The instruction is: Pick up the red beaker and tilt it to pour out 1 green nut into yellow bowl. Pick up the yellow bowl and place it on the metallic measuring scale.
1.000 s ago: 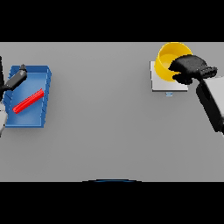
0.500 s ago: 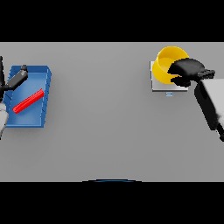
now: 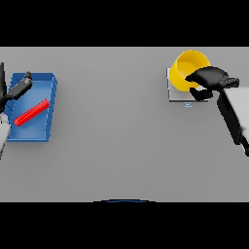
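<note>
You see a smooth, round yellow bowl (image 3: pixel 187 70) with a glossy rim sitting on the scale (image 3: pixel 176 92), a flat, pale metallic square plate at the far right of the matte grey table (image 3: pixel 121 146). A small bluish mark shows at the scale's front edge, too small to read. No nut can be made out inside the bowl.

Your right hand (image 3: pixel 209 78) lies over the bowl's right rim, its dark fingers curled down around the edge and the thumb reaching toward the scale's top; it is opening and letting go of the bowl. The forearm runs back from it, slanting to the lower right edge of the view.

On the far left, a shallow blue rectangular tray (image 3: pixel 46 85) with raised walls holds the red beaker (image 3: pixel 31 113), which looks like a slim red cylinder lying on its side, slanted across the tray floor (well apart from the bowl). Your left hand (image 3: pixel 19 87) shows at the tray's upper left corner, dark and raised above the beaker, not touching it; you cannot tell whether its fingers are apart or together.
</note>
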### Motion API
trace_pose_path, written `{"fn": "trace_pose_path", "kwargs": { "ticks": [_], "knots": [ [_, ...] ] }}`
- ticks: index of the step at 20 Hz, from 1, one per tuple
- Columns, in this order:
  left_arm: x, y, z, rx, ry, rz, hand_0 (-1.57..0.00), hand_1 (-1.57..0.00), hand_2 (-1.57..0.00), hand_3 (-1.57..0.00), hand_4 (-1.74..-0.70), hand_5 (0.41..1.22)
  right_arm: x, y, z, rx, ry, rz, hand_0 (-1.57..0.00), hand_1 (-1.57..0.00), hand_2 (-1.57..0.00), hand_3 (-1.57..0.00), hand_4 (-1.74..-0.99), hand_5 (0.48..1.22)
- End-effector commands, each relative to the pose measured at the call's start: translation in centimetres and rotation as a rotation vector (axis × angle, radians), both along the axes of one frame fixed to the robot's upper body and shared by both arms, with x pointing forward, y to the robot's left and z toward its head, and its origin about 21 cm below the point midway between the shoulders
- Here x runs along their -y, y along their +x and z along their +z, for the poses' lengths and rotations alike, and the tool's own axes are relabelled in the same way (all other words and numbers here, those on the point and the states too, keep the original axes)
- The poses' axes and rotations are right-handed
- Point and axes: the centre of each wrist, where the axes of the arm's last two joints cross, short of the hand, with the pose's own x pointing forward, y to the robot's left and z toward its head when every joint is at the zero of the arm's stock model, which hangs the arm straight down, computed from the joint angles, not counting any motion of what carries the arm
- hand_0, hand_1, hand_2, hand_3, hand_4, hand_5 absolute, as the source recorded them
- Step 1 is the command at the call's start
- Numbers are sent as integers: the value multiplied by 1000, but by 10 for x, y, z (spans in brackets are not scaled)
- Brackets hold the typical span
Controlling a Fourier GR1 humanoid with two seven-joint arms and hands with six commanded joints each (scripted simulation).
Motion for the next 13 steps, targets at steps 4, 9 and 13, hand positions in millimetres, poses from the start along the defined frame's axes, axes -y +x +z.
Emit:
{"fn": "trace_pose_path", "kwargs": {
  "ticks": [4, 9, 13],
  "knots": [
    [-2, 4, 3, -8, 2, 8, 1, 1, 1, 1, -722, 664, -5, 4, 5, 12, 9, 19, -165, -147, -195, -394, -1546, 856],
    [1, 3, 2, -1, 7, 4, 1, 1, 1, 1, -723, 664, -5, 3, 0, 9, 18, 0, -54, -48, -63, -244, -1518, 786],
    [-2, 3, 3, 3, 3, 3, 1, 1, 1, 1, -726, 665, 0, 2, 0, -10, 6, -32, -21, -19, -25, -146, -1478, 738]
  ]
}}
